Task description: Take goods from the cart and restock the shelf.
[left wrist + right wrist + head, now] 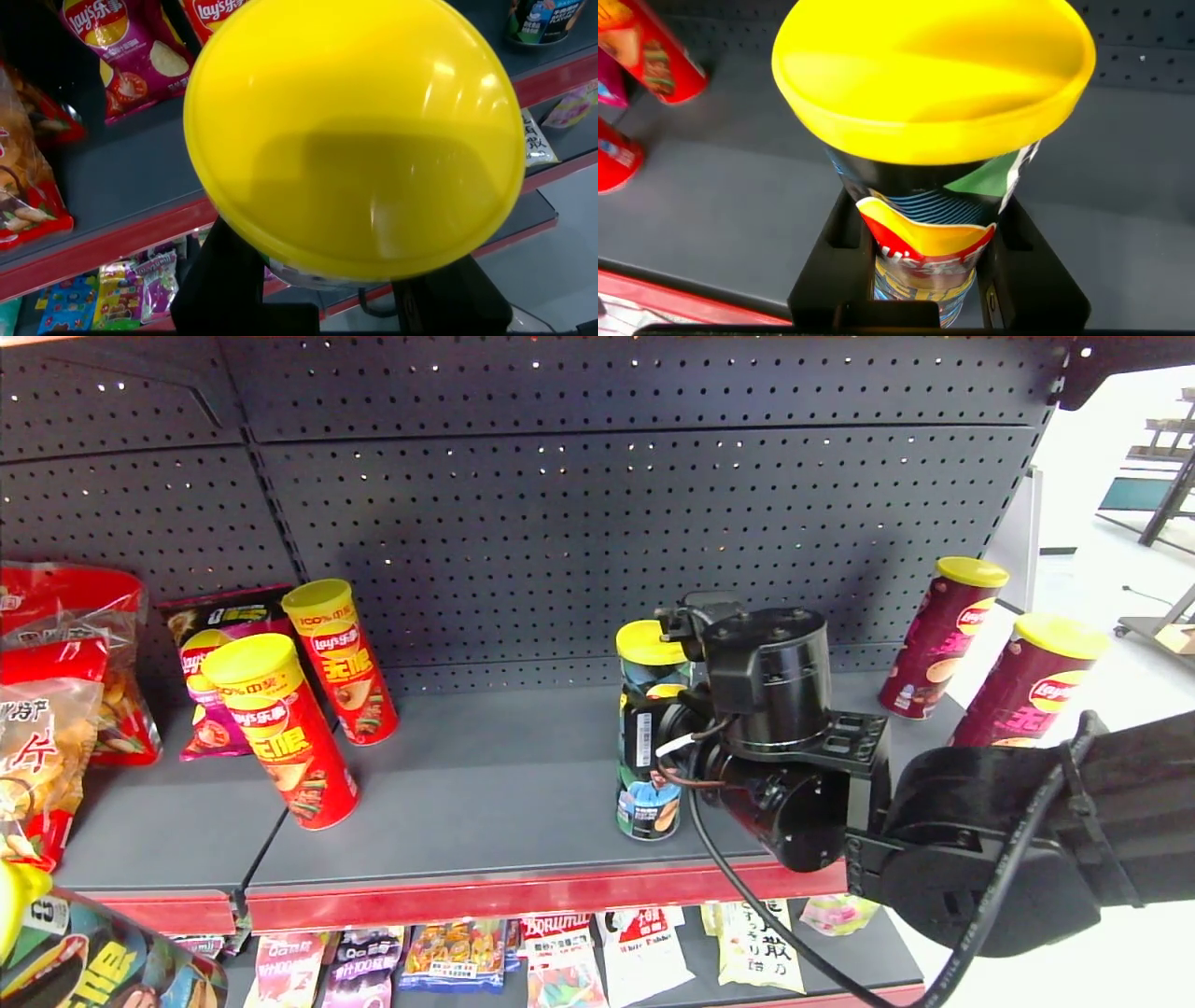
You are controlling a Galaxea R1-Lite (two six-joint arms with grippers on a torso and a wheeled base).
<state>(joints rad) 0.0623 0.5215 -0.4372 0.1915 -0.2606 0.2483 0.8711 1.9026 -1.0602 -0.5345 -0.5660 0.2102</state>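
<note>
Your right gripper clamps the dark can, upright on the shelf beneath it; left gripper clamps a second can, shelf edge beyond.

Shop: snack-stocked pegboard shelf

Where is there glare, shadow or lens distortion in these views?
Head view: the aisle floor is blown out white, light pricks through the pegboard holes, and the maroon cans lean outward, likely wide-lens distortion. Left wrist view: the held can has a shadow patch and soft highlights on its lid. Right wrist view: the striped can has an evenly lit lid.
</note>
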